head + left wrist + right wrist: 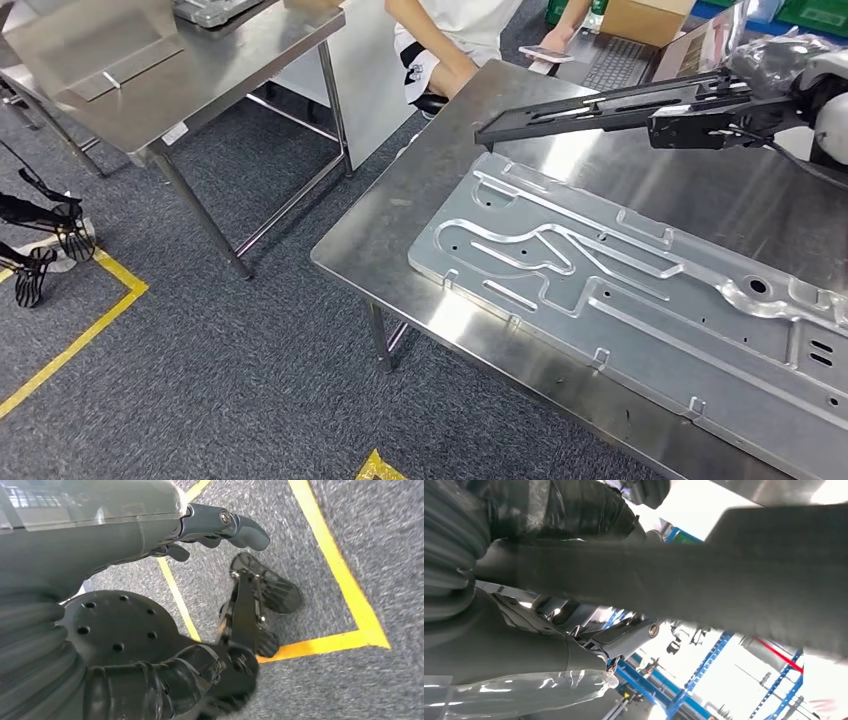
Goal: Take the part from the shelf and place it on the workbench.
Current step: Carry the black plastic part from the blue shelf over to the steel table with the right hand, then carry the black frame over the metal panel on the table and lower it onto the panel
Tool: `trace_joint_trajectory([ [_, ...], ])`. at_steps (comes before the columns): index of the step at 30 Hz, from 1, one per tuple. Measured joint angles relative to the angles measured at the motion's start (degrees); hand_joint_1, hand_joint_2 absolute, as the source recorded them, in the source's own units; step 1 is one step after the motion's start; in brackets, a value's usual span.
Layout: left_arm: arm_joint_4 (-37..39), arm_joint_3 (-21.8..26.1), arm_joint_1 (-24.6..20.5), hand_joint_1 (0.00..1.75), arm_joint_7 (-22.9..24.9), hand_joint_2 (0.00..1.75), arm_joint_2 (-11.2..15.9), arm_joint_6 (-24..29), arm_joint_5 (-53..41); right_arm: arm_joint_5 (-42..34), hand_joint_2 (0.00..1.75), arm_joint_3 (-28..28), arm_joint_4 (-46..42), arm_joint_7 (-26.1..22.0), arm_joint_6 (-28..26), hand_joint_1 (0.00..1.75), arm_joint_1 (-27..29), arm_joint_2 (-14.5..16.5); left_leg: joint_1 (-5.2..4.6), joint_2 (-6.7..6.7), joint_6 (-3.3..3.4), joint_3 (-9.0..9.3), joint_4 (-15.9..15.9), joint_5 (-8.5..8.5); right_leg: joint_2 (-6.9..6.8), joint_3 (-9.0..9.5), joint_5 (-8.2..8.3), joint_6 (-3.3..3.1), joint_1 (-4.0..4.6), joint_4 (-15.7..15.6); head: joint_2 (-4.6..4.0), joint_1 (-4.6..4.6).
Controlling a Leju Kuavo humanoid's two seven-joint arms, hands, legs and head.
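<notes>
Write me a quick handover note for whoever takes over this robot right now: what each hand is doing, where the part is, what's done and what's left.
Right hand: grips the long flat black plastic part, holding it in the air over the far side of the stainless steel workbench.
Left hand: holds nothing, hanging beside the body over grey carpet with yellow floor tape.
On the bench: a large stamped silver metal panel lies flat, below and in front of the black part. A person sits at the far end.
Done: part is off the shelf and brought to the bench.
Left: lower it onto the bench and release.
</notes>
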Motion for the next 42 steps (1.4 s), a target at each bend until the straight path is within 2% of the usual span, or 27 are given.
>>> trace_joint_trajectory([
  [1, 0.0, 0.1, 0.1, 0.00, 0.0, 1.75, 0.0, 0.1, 0.0, 0.0, 1.75, 0.0, 0.0, -0.1, 0.0, 1.75, 0.2, 0.1, 0.00, -0.15, 0.03, -1.73, 3.3, -0.99, 0.18, 0.04, -0.10, -0.16, 0.15, 0.1, 0.00, 0.01],
  [2, 0.0, 0.1, 0.2, 0.00, 0.0, 1.75, 0.1, 0.1, 0.0, -0.1, 1.75, 0.0, 0.0, -0.3, 0.0, 1.75, 0.4, 0.1, 0.00, -0.22, 0.11, -2.79, 5.0, -1.06, 0.41, 0.09, -0.20, -0.26, 0.28, 0.2, 0.00, 0.01],
  [3, 0.0, 0.1, 0.3, 0.00, 0.0, 1.75, 0.1, 0.2, 0.0, -0.1, 1.75, 0.0, 0.0, -0.3, 0.0, 1.75, 0.7, 0.1, -0.01, -0.25, 0.26, -2.82, 4.5, 0.03, 0.65, 0.15, -0.30, -0.30, 0.41, 0.3, 0.00, 0.01],
  [5, 0.0, 0.2, 0.4, 0.00, 0.0, 1.75, 0.3, 0.2, 0.0, -0.1, 1.75, 0.0, 0.0, -0.5, -0.1, 1.75, 1.1, 0.1, -0.08, -0.37, 0.77, -0.19, -2.2, 4.21, 1.06, 0.24, -0.58, -0.22, 0.52, 0.6, 0.00, 0.01],
  [7, 0.0, 0.2, 0.4, 0.00, -0.1, 1.75, 0.5, 0.2, 0.0, -0.2, 1.75, 0.0, 0.1, -0.7, -0.2, 1.75, 1.4, 0.1, -0.29, -0.66, 1.20, 2.67, -8.5, 6.63, 1.36, 0.04, -0.82, 0.09, 0.69, 1.0, -0.01, 0.00],
  [8, 0.0, 0.3, 0.4, 0.00, -0.2, 1.75, 0.6, 0.2, 0.0, -0.2, 1.75, 0.0, 0.1, -0.8, -0.3, 1.75, 1.7, 0.0, -0.42, -0.79, 1.31, 3.29, -9.9, 6.81, 1.44, -0.06, -0.84, 0.33, 0.72, 1.1, -0.01, 0.01],
  [10, 0.0, 0.4, 0.4, 0.00, -0.4, 1.75, 0.6, 0.1, 0.1, -0.4, 1.75, 0.0, 0.2, -1.1, -0.5, 1.75, 2.4, -0.2, -0.50, -0.81, 1.51, 3.60, -10.5, 6.85, 1.54, -0.09, -0.70, 0.91, 0.66, 0.9, 0.00, -0.01],
  [12, 0.0, 0.5, 0.4, 0.00, -0.6, 1.75, 0.7, 0.0, 0.1, -0.6, 1.75, 0.0, 0.3, -1.3, -0.8, 1.75, 3.2, -0.6, -0.32, -0.65, 1.98, 3.99, -11.2, 7.28, 1.27, -0.23, -1.45, 1.50, 0.46, 1.5, 0.00, 0.03],
  [14, 0.0, 0.5, 0.3, 0.00, -0.8, 1.75, 0.8, -0.2, 0.0, -0.8, 1.75, 0.0, 0.3, -1.5, -1.4, 1.75, 3.9, -0.9, -0.13, -0.48, 2.34, 4.25, -11.8, 7.59, 0.84, -2.15, -4.23, 2.02, 0.28, 6.1, 0.00, 0.08],
  [16, 0.0, 0.5, 0.2, 0.00, -1.0, 1.75, 0.9, -0.2, 0.0, -1.1, 1.75, 0.0, 0.5, -1.8, -2.2, 1.75, 5.1, -0.9, -0.12, -0.43, 2.43, 4.28, -11.8, 7.59, 0.68, -5.47, -7.20, 2.48, 0.08, 13.1, 0.00, 0.07],
  [17, 0.0, 0.5, 0.1, 0.00, -1.0, 1.75, 1.0, -0.2, 0.0, -1.2, 1.75, 0.0, 0.7, -2.1, -2.6, 1.75, 5.8, -0.9, -0.11, -0.42, 2.44, 4.31, -11.8, 7.57, 0.64, -6.55, -7.57, 2.67, -0.07, 15.2, 0.00, 0.07],
  [18, 0.0, 0.6, 0.1, 0.00, -1.1, 1.75, 1.0, -0.2, 0.0, -1.2, 1.75, 0.0, 0.9, -2.3, -2.9, 1.75, 6.6, -0.9, -0.09, -0.42, 2.43, 4.33, -11.8, 7.53, 0.56, -6.71, -6.89, 2.79, -0.22, 15.3, 0.00, 0.07],
  [19, 0.0, 0.6, 0.1, 0.00, -1.1, 1.75, 1.0, -0.3, 0.0, -1.2, 1.75, -0.1, 1.2, -2.6, -3.3, 1.75, 7.3, -0.9, -0.06, -0.44, 2.36, 4.37, -11.7, 7.47, 0.45, -5.78, -5.24, 2.86, -0.37, 13.2, -0.01, 0.07],
  [21, 0.0, 0.6, 0.2, 0.00, -1.2, 1.75, 1.0, -0.3, 0.0, -1.2, 1.75, -0.5, 1.7, -3.2, -4.5, 1.75, 8.5, -0.9, -0.09, -0.46, 2.00, 4.34, -11.5, 7.25, 0.07, -2.22, -1.60, 2.82, -0.47, 5.7, -0.01, 0.07],
  [22, 0.0, 0.7, 0.2, 0.00, -1.3, 1.75, 1.0, -0.3, 0.0, -1.2, 1.75, -0.9, 1.9, -3.5, -5.1, 1.75, 9.1, -0.9, -0.17, -0.46, 1.75, 4.26, -11.4, 7.16, 0.00, -0.87, -0.60, 2.63, -0.35, 2.7, -0.01, 0.05],
  [23, 0.0, 0.7, 0.2, 0.00, -1.3, 1.75, 1.1, -0.2, 0.0, -1.2, 1.75, -1.4, 2.2, -3.7, -5.6, 1.75, 9.7, -0.8, -0.25, -0.45, 1.48, 4.17, -11.3, 7.12, -0.03, -0.17, -0.30, 2.39, -0.17, 1.1, -0.01, 0.05],
  [26, 0.0, 1.0, 0.3, 0.00, -1.7, 1.75, 1.7, -0.1, 0.0, -0.9, 1.75, -3.3, 2.6, -4.3, -6.8, 1.75, 11.8, -0.7, -0.23, -0.40, 0.65, 4.18, -11.3, 6.92, 0.10, 0.01, -0.40, 1.44, 0.11, 0.5, -0.01, 0.04],
  [28, 0.0, 1.2, 0.4, 0.00, -2.0, 1.75, 2.2, -0.1, 0.1, -0.5, 1.75, -4.7, 2.8, -4.7, -7.5, 1.75, 13.3, -0.6, -0.14, -0.46, 0.18, 3.30, -9.0, 5.31, 0.07, 0.29, -0.28, 0.61, -0.05, 0.2, 0.00, 0.01],
  [31, 0.0, 1.6, 0.7, 0.00, -2.2, 1.75, 3.0, -0.1, 0.3, 0.1, 1.75, -6.7, 3.1, -5.5, -8.9, 1.75, 16.1, -0.4, -0.05, -0.54, -0.03, -1.57, 1.4, 0.35, 0.06, 0.43, -0.34, -0.24, 0.23, 0.1, 0.00, -0.04],
  [32, 0.0, 1.7, 0.9, 0.00, -2.3, 1.75, 3.2, -0.1, 0.4, 0.3, 1.75, -7.3, 3.2, -5.7, -9.2, 1.75, 17.2, -0.3, -0.04, -0.54, -0.02, -2.96, 4.2, -0.43, 0.13, 0.44, -0.37, -0.34, 0.38, 0.1, 0.00, -0.04],
  [33, 0.0, 1.9, 1.0, 0.00, -2.3, 1.75, 3.5, -0.1, 0.4, 0.5, 1.75, -7.9, 3.2, -5.9, -9.4, 1.75, 18.2, -0.2, -0.05, -0.54, 0.06, -3.45, 5.1, -0.17, 0.25, 0.46, -0.41, -0.40, 0.51, 0.2, 0.00, -0.04],
  [34, 0.0, 2.0, 1.2, 0.00, -2.4, 1.75, 3.8, -0.1, 0.5, 0.7, 1.75, -8.4, 3.3, -6.0, -9.6, 1.75, 19.2, -0.1, -0.06, -0.54, 0.23, -2.85, 3.7, 1.12, 0.38, 0.47, -0.45, -0.42, 0.62, 0.3, -0.01, -0.04],
  [36, -0.1, 2.4, 1.3, 0.00, -2.6, 1.75, 4.5, -0.1, 0.6, 1.0, 1.75, -9.5, 3.4, -6.4, -9.9, 1.75, 20.9, 0.0, -0.20, -0.60, 0.87, 0.64, -3.7, 4.76, 0.59, 0.44, -0.58, -0.37, 0.78, 0.5, -0.01, -0.04],
  [37, -0.1, 2.5, 1.4, 0.00, -2.9, 1.75, 4.8, -0.1, 0.7, 1.1, 1.75, -10.2, 3.5, -6.6, -10.2, 1.75, 21.6, 0.1, -0.30, -0.61, 1.12, 2.28, -7.2, 5.96, 0.63, 0.34, -0.67, -0.24, 0.92, 0.7, -0.01, -0.03],
  [39, -0.2, 2.8, 1.4, 0.00, -3.5, 1.75, 5.1, -0.2, 1.0, 1.6, 1.75, -11.5, 3.7, -6.9, -10.6, 1.75, 22.8, 0.1, -0.51, -0.64, 1.37, 3.78, -10.4, 6.58, 0.60, 0.14, -0.72, 0.19, 1.03, 0.9, 0.00, -0.01],
  [41, -0.2, 3.1, 1.5, 0.00, -4.1, 1.75, 5.3, -0.5, 1.2, 2.1, 1.75, -12.7, 3.9, -7.3, -10.9, 1.75, 24.0, 0.0, -0.53, -0.68, 1.59, 3.97, -10.8, 6.86, 0.53, 0.16, -0.70, 0.78, 0.95, 0.8, 0.00, 0.01],
  [42, -0.2, 3.2, 1.6, 0.00, -4.4, 1.75, 5.4, -0.7, 1.2, 2.4, 1.31, -13.2, 4.0, -7.5, -11.0, 1.31, 24.6, 0.0, -0.47, -0.69, 1.84, 4.11, -11.1, 7.07, 0.49, 0.13, -1.01, 1.09, 0.86, 1.0, 0.00, 0.01],
])
